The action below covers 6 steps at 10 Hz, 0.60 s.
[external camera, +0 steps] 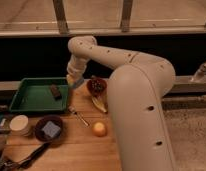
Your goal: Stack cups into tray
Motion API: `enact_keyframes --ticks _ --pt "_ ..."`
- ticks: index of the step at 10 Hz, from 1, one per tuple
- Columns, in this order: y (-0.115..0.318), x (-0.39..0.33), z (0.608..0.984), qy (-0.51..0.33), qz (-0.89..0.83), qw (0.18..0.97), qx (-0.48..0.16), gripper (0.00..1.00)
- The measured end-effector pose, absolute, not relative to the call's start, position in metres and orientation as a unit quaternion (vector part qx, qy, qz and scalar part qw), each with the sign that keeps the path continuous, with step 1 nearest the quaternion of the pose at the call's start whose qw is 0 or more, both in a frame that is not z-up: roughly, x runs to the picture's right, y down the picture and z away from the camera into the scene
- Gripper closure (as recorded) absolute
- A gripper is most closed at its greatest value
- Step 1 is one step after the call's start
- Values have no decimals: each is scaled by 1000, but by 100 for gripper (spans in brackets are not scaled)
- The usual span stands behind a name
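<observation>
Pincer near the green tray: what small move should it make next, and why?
Probably a short slide toward the middle of the shallow green plastic tray. The pincer hangs at the tray's rim on the side of the dark red bowl of fruit, not yet above its floor. Whether it carries anything I cannot tell.
</observation>
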State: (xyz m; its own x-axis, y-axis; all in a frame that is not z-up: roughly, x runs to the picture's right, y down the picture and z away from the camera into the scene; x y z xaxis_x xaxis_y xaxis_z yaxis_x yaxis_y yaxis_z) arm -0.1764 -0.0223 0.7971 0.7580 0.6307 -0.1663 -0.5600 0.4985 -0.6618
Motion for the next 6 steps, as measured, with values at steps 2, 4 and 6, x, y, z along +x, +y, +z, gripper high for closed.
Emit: enact_keyframes --ticks 2,4,6 --pt "1 -200 769 -49 322 874 -361 100" --pt "29 -233 737 -60 288 882 -367 100" --pt "41 -249 724 -67 270 885 -373 100"
